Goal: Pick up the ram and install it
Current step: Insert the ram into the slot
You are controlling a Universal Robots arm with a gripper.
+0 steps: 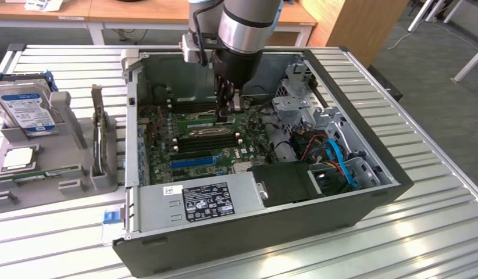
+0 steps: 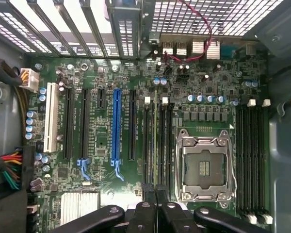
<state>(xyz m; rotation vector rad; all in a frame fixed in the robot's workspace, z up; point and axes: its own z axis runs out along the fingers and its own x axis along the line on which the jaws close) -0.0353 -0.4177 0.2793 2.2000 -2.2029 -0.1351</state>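
Slatted table bears the case; black slots flank the gripped ram.

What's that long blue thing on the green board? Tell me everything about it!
The blue slot is a long, narrow bar, plastic by its look, lying flat on the green motherboard. It is empty. Black slots run alongside it, close but apart. One end carries a small blue latch. Nothing rests on it.

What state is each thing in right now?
hand: shut on the ram.
ram: edge-on, in line with the memory slots; seating unclear.
computer case: side open.
CPU socket: no chip in it.
blue expansion slot: empty.
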